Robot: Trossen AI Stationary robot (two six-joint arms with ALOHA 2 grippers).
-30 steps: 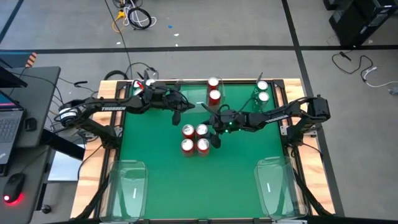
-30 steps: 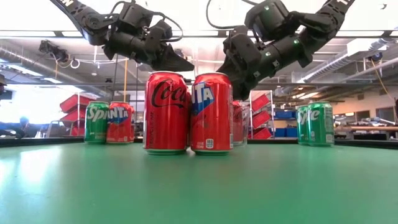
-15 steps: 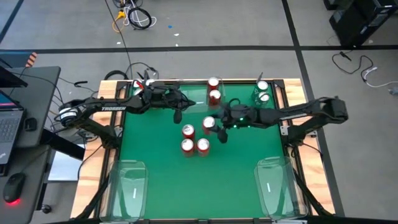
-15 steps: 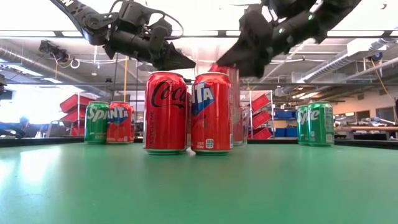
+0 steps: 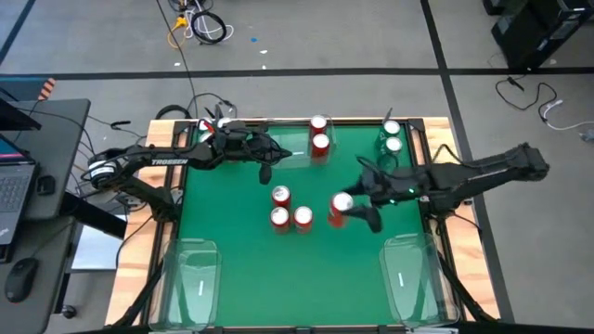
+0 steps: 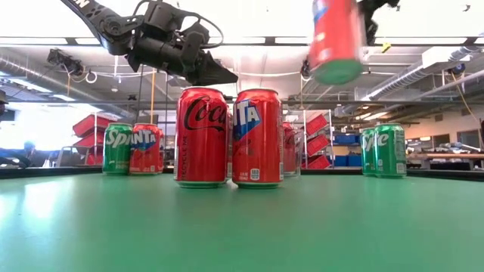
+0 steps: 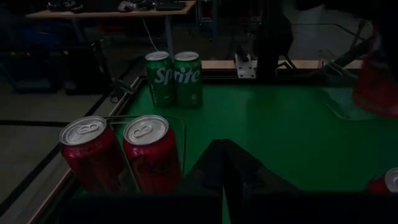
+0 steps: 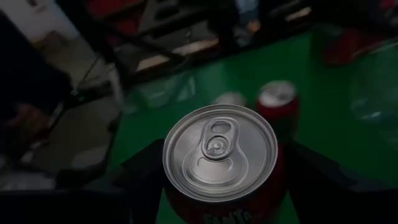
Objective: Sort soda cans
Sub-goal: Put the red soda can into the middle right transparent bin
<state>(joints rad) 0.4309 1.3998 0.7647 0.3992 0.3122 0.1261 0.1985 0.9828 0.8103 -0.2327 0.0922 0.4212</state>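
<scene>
My right gripper (image 5: 345,210) is shut on a red soda can (image 5: 341,206), which hangs high above the green table (image 6: 335,38). Three red cans (image 5: 286,210) stand upright in a cluster at mid-table; two of them show in front in the low view (image 6: 227,136). Two more red cans (image 5: 320,134) stand at the far edge, and two green cans (image 5: 392,136) at the far right. My left gripper (image 5: 264,160) hovers shut above the table's far left part (image 7: 222,163), touching nothing. My right gripper pinches the red can's side wall just under its silver top (image 8: 186,208) between its two fingers (image 8: 142,177), one on each side. The fingers come from the table's right, slanting slightly down. The can hangs nearly upright, top up, clear of the table.
Clear plastic trays stand at the near left (image 5: 193,278) and near right (image 5: 408,276) corners. Another clear tray (image 7: 179,134) holds the two far red cans (image 7: 121,152). More cans stand at the far left corner (image 6: 133,148). Bare green surface lies between the cluster and the near trays.
My right gripper has risen and drawn back toward the table's right and near edges, carrying one red can lifted out of the mid-table cluster. The other three cans have stayed in place.
</scene>
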